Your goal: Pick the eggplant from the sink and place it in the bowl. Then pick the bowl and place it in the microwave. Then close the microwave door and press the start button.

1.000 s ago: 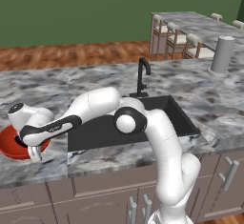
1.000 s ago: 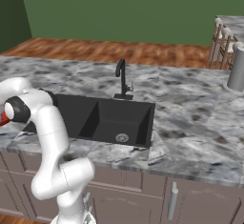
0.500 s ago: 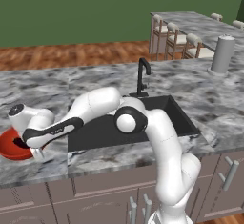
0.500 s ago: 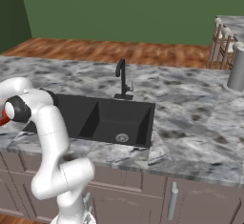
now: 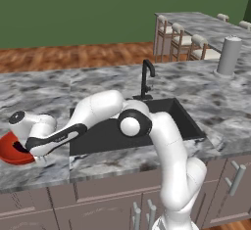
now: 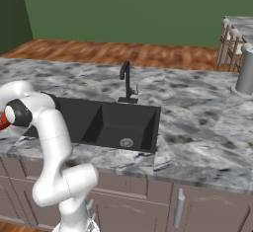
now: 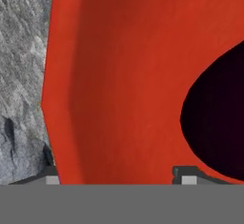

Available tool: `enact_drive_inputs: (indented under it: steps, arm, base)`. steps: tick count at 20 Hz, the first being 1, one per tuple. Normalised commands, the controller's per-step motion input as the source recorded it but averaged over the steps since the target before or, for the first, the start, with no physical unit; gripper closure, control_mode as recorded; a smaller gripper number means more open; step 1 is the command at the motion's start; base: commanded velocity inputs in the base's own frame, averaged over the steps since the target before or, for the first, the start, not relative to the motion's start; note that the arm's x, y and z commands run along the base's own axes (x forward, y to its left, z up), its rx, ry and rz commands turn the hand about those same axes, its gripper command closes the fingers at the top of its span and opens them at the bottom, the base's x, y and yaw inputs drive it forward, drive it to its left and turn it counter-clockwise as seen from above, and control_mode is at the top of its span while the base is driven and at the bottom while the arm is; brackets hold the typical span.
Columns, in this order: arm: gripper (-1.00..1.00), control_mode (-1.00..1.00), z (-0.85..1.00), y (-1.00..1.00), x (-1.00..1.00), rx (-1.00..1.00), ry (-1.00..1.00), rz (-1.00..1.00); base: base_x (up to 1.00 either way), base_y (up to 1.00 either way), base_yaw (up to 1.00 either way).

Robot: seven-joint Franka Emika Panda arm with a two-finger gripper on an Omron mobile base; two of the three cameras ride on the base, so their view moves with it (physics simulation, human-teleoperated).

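The robot's arm [image 5: 162, 141] is made of thick, round, shiny white tubes. The parts are joined by round dark joints. A big black ring with a white ball in its middle is seen at one joint [image 5: 131, 124]. A black band [image 5: 59, 137] is wrapped along the thin part near the hand. A small black round cap [image 5: 16, 118] is set on the end of the hand. The bottom part is shaped like a fat white post. Two small grey finger tips [image 7: 188, 174] with pale square marks are seen up close.
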Motion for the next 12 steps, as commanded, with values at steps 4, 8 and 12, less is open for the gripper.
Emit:
enact_drive_inputs:
  steps: [4, 8, 12]
  arm:
    - [1.0, -1.0, 0.0, 0.0, 0.0, 0.0, 0.0, 0.0]
    - [1.0, -1.0, -0.05, -0.18, 0.0, 0.0, 0.05, -0.01]
    - [1.0, -1.0, 0.37, -0.49, -0.1, 0.02, 0.0, -0.06]
  base:
    - [0.0, 0.0, 0.0]
    - [0.0, 0.0, 0.0]
    - [0.0, 0.0, 0.0]
